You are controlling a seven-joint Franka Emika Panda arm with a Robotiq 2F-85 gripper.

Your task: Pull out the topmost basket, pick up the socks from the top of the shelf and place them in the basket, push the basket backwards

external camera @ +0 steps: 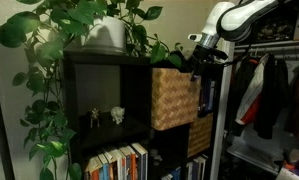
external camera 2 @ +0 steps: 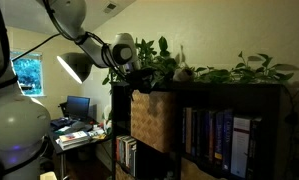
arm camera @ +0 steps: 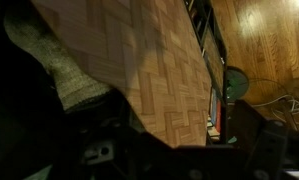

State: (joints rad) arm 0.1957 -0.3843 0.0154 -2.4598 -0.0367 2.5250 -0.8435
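Basket (external camera: 173, 97) juts forward from the shelf's (external camera: 109, 60) top row, so the pull-out looks still under way. Pincer (external camera: 201, 58) is spread wide at the basket's 1 o'clock, nothing seen held. Grey fabric (arm camera: 67, 72), maybe the socks, lies at the wicker's 9 o'clock in the wrist view; inside or not, cannot tell. Push-back remains.

Leafy vine plant (external camera: 77, 14) spreading from 12 o'clock and trailing down to 8 in an exterior view; its white pot (external camera: 107, 35) sitting at 12. Two small figurines (external camera: 117, 114) standing near centre. Books (external camera: 119, 163) lining up at 6. Clothes (external camera: 264, 95) hanging at 3. In an exterior view, desk lamp (external camera 2: 74, 66) shining at 9, monitor (external camera 2: 79, 105) glowing just below. Wrist view: wood floor (arm camera: 269, 40) showing at 2.
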